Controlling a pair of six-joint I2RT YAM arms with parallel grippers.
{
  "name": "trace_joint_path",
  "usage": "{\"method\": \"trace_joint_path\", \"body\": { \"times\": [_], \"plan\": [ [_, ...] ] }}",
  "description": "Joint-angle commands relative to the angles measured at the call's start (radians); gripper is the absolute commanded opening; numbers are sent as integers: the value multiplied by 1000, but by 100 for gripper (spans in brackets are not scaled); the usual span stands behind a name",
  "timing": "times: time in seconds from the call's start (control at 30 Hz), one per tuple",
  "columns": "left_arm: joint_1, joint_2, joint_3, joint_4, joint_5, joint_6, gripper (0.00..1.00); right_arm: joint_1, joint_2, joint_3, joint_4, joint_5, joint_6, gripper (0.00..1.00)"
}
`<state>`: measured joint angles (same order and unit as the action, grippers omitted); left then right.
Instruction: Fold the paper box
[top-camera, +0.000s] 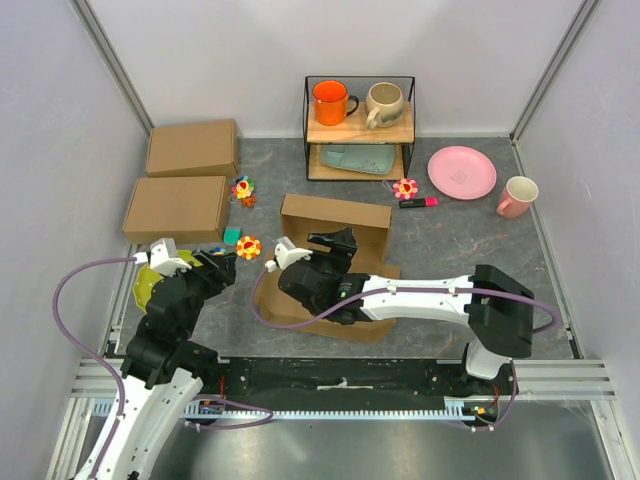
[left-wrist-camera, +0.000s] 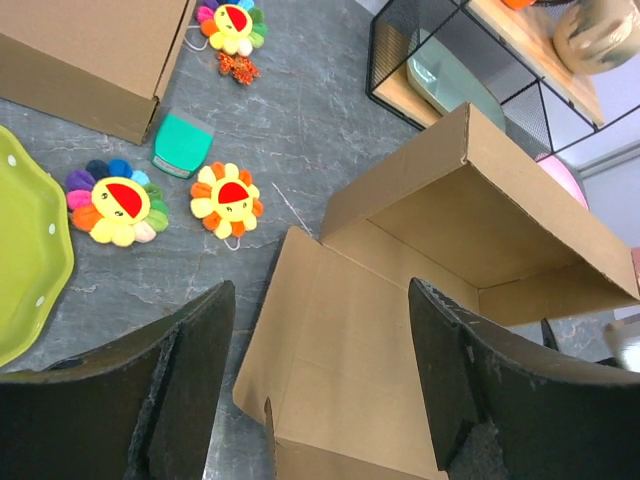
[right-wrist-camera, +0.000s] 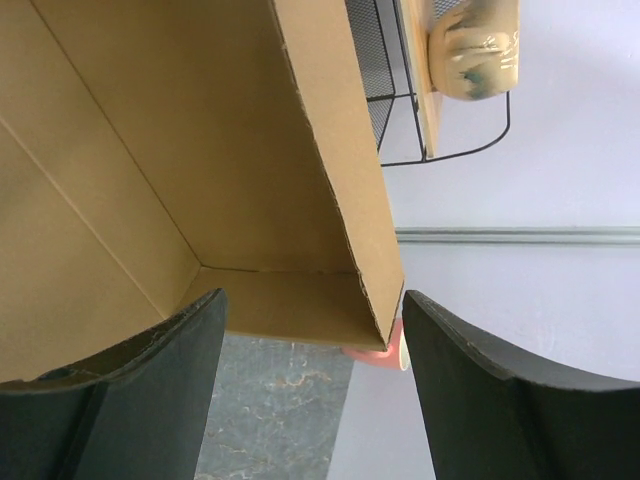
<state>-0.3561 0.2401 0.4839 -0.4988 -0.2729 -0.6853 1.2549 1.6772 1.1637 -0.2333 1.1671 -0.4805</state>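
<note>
Grey marbled table (top-camera: 450, 240), half-folded paper box (top-camera: 335, 213) set mid-table, left gripper (left-wrist-camera: 320, 290) and right gripper (right-wrist-camera: 312, 297) spread wide, nothing held

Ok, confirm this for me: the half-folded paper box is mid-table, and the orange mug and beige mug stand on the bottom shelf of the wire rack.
Not quite. The orange mug and beige mug stand on the top shelf of the wire rack, as the top external view shows; the half-folded paper box is mid-table.
</note>
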Motion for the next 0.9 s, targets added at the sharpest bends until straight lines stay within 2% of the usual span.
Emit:
{"method": "trace_joint_path", "body": {
  "times": [0.0, 0.2, 0.47, 0.57, 0.6, 0.67, 0.7, 0.8, 0.87],
  "plan": [
    [-1, -33, -7, -18, -54, -45, 77, 2, 45, 50, 132, 75, -124, 78],
    [-1, -30, -11, -20, -61, -54, 78, -35, 134, 67, 294, 146, -282, 74],
    [-1, -35, -13, -21, -68, -57, 77, -97, 159, 71, 373, 161, -334, 65],
    [-1, -32, -13, -20, -66, -56, 77, -112, 154, 71, 374, 155, -329, 55],
    [-1, -30, -13, -18, -68, -57, 77, -115, 154, 70, 374, 152, -328, 47],
    [-1, -30, -14, -18, -68, -57, 77, -121, 161, 68, 376, 151, -326, 39],
    [-1, -27, -15, -18, -66, -57, 77, -124, 167, 68, 377, 151, -326, 31],
    [-1, -30, -13, -20, -61, -56, 77, -124, 177, 70, 376, 152, -325, 20],
    [-1, -36, -13, -21, -63, -54, 77, -126, 182, 70, 376, 154, -325, 17]
  ]
}}
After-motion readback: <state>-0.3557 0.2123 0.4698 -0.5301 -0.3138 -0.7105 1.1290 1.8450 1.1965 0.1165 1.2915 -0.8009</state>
